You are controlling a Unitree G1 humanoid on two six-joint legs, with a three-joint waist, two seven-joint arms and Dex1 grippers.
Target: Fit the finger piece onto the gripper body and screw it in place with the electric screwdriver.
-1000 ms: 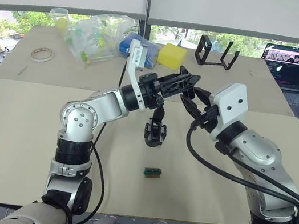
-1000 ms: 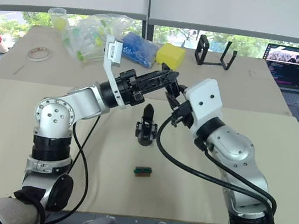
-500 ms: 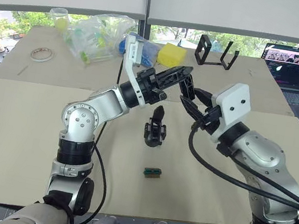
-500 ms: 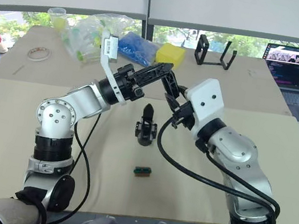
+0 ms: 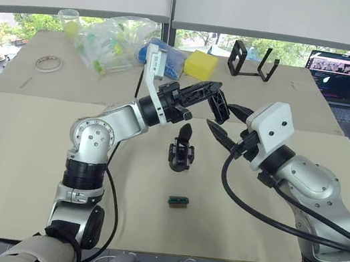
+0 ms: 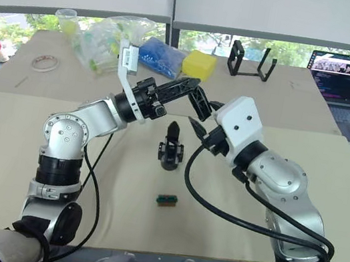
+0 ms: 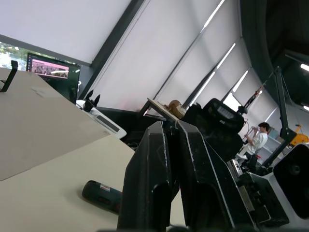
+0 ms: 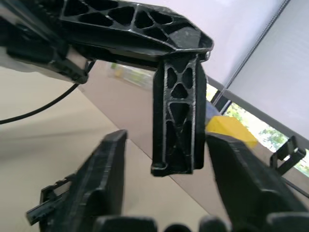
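The gripper body [image 5: 181, 154] stands upright near the middle of the tabletop [image 5: 17, 144], a small black block on a round base with one pointed finger rising from it. It looks rigid and compact, probably light enough to tip or slide if pushed from the side, so it would best be steadied low, at the base, while a screw is driven.

The finger piece [image 8: 176, 118] hangs from the tips of the left claw [image 5: 217, 104], above the gripper body and a little to its right. In the right wrist view it shows as a flat, webbed black plastic strip hanging down between the right claw's own two fingers [image 8: 104, 179]. It looks stiff, thin and light, with smooth faces that could twist in a pinch; holding it across the flat faces near one end would leave the mounting end free. The left claw's fingers are pressed together on it.

The right claw [image 5: 225, 121] sits just beside the piece, its fingers spread wide on either side of it and not touching it. This reads as a handover or regrasp in mid-air.

The electric screwdriver [image 7: 102, 194] lies on the tabletop in the left wrist view, well apart from both claws and untouched.

A small green-and-brown block [image 5: 178, 201] lies nearer the front edge, below the gripper body. A black open-frame stand [image 5: 238, 59], a yellow block [image 5: 200, 65] and a laptop [image 5: 343, 82] sit along the far edge.
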